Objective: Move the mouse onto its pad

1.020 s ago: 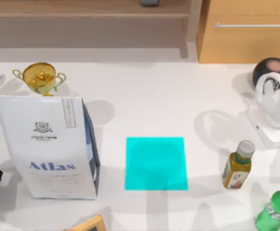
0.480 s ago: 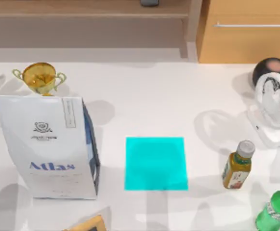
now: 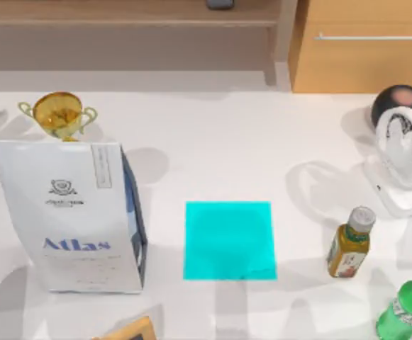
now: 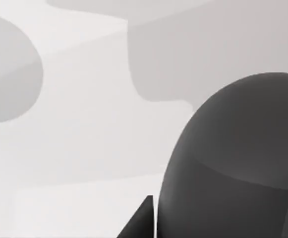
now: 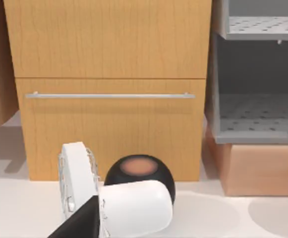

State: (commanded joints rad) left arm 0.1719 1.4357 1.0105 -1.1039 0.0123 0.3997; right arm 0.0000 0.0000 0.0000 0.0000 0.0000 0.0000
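White bench [image 3: 213, 142] with a wooden drawer cabinet [image 3: 362, 49] behind it, and a fair bit of clutter. From the top, the cyan pad [image 3: 230, 241] lies flat near the middle with nothing on it. The "Atlas" bag [image 3: 67, 212] stands to its left with a gold trophy [image 3: 58, 113] behind. On the right are 2 bottles, a small yellow one [image 3: 349, 244] and a green one [image 3: 404, 304], plus a white fan [image 3: 403, 159] and a dark ball [image 3: 398, 103].

The left wrist view has a big rounded dark grey shape [image 4: 233, 158] sitting on pale bench surface, very close to the camera. I'm reading that as the mouse, though it's too close up to be sure, and I can't make out its long axis. A black tip of the left gripper [image 4: 143, 223] pokes in right beside it. I can't tell if those jaws are apart, together or clamped on anything.

The right gripper [image 5: 82, 223] is a dark wedge in its own wrist view, facing the fan and the cabinet. I can't tell its jaws' state either, and it looks parked.

So the key relation is this: the mouse is right at the left arm, which makes that arm the nearer 1. My guess is the pad lies off to the right from there, past the bag, so the carry would have to clear the bag on the way.
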